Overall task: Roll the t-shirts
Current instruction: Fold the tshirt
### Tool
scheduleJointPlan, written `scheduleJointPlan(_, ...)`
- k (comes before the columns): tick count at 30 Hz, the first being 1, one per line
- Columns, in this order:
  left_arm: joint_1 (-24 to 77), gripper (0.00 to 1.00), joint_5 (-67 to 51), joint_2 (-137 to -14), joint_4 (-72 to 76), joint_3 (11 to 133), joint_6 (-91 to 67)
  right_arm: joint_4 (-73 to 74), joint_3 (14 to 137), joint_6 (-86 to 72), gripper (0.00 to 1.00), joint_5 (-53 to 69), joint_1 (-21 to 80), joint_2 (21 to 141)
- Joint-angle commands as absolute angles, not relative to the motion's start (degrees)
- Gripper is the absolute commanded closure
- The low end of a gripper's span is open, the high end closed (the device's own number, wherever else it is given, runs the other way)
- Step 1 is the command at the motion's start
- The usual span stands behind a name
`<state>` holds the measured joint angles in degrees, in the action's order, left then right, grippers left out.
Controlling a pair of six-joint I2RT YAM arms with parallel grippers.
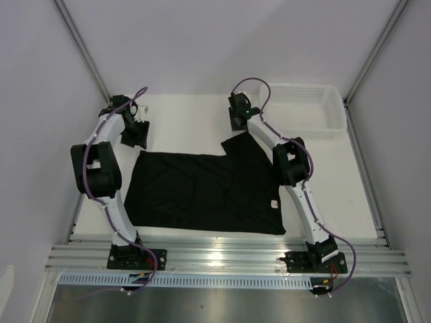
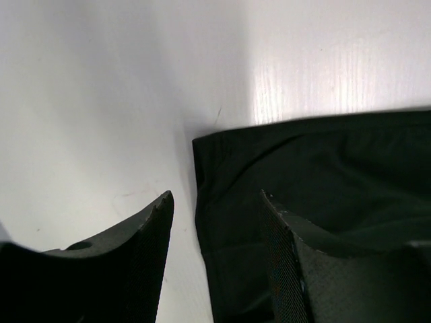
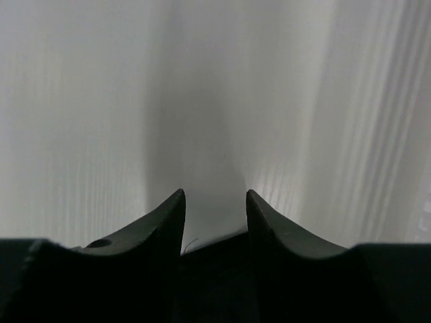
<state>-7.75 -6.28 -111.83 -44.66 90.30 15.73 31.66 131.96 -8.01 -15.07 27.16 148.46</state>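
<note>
1. t-shirt (image 1: 202, 192) is spread flat and black across the middle of the table (image 1: 182, 114). Its neck label faces the right arm's side and one sleeve (image 1: 246, 145) pokes toward the far edge. No roll started yet, as far as I can see.
2. left gripper (image 2: 215, 195) is at the far left corner of the shirt. Its jaws are spread wide, one finger over bare table and the other over cloth, and it's pinching nothing.
3. right gripper (image 3: 214, 192) sits at the tip of that sleeve. The fingers are apart with a clear gap, and dark fabric sits low between them. It doesn't look clamped to me.
4. What could bite:
   - If only one side catches the hem, the roll probably starts crooked and goes cone-shaped.
   - The left jaw straddling the edge could close on a single thin layer, or on table only, and slip off.
   - That sleeve sticking out may get dragged in as a lump.
   - The white basket (image 1: 337, 114) is near the right arm, so a wide swing could clip it.
</note>
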Motion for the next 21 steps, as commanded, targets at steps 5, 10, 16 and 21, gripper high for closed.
scheduleJointPlan(5,-6.9,0.43,-6.9,-115.9,-46.1,94.0,10.9,34.3,136.0,-5.2,0.55,-23.7,27.6,150.1)
scheduleJointPlan(10,-5.4,0.44,-6.3,-116.5,-45.6,92.5,10.8,38.5,133.8,-5.8,0.53,-21.3,26.5,146.8)
scheduleJointPlan(16,-5.4,0.44,-4.8,-117.2,-44.7,93.0,10.8,42.5,131.3,-6.9,0.5,-14.4,24.8,145.0)
scheduleJointPlan(21,-6.1,0.45,-5.5,-118.6,-44.4,94.1,10.8,45.2,131.3,-7.6,0.45,-11.6,24.7,144.5)
